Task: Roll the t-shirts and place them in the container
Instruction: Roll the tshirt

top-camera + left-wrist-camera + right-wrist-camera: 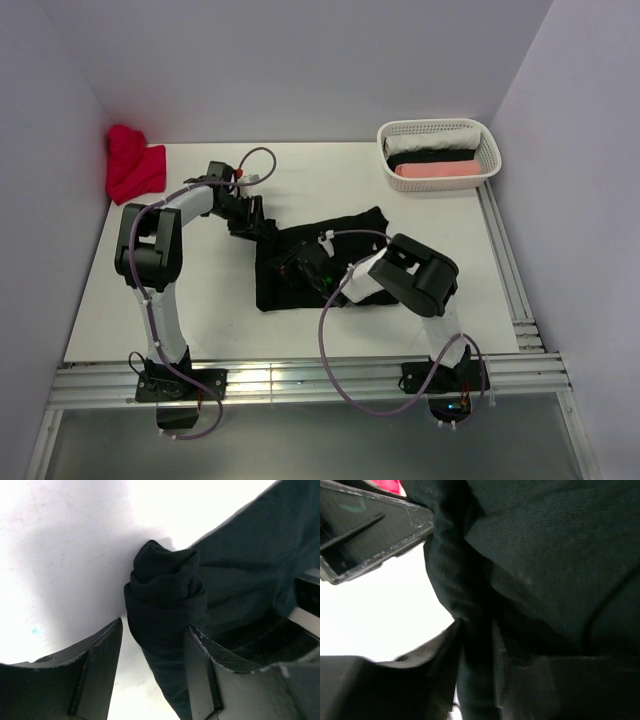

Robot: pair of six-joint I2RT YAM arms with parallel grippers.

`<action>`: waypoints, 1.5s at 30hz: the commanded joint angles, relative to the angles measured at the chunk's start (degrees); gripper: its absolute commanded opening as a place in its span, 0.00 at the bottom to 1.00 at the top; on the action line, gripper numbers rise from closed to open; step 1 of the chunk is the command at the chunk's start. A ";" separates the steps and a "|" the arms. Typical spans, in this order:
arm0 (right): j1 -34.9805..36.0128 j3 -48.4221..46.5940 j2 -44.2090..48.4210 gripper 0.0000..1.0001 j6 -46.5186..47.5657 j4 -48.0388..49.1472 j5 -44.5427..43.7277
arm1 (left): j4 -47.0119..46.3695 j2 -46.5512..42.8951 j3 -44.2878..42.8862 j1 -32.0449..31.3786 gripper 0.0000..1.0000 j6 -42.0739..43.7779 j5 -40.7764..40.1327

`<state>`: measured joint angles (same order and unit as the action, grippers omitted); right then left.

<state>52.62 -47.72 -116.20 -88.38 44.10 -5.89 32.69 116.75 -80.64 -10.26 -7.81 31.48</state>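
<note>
The black t-shirt [345,240] lies mid-table, partly rolled along its left edge. In the left wrist view the roll's bunched end [165,587] stands between the jaws of my left gripper [155,625]. Its right finger [200,665] touches the cloth, while bare table shows between the roll and the left finger [100,665], so it is open. My right gripper [476,625] is partly open around the same rolled edge [450,570] further along, cloth filling the gap between its fingers. From above, the left gripper [255,225] and right gripper [300,268] sit close together at the shirt's left side.
A red t-shirt [133,165] lies crumpled at the back left corner. A white basket [483,140] at the back right holds rolled white, black and pink shirts. Walls close in on three sides, and metal rails [300,380] run along the near edge.
</note>
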 commanded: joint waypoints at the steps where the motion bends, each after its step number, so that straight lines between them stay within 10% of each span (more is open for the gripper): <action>1: 0.90 -2.37 5.36 0.39 4.08 -12.58 -4.47 | -1.75 1.20 -1.71 -1.42 0.56 -1.24 -7.92; 16: 8.98 -25.92 10.74 0.55 16.57 -59.63 -25.30 | -0.08 1.81 -3.91 -3.80 0.53 -1.59 -15.31; 21: 12.15 -29.53 9.16 0.42 20.17 -60.80 -27.07 | 0.27 1.90 -4.35 -4.24 0.53 -1.59 -15.40; 45: 12.95 -25.84 3.18 0.40 18.77 -68.18 -23.82 | 5.27 -1.43 -8.74 -3.28 0.74 3.32 -1.72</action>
<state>65.28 -74.59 -112.01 -68.55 -20.32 -28.01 35.79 117.27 -86.11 -14.59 -7.27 23.18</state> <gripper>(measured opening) 0.397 0.736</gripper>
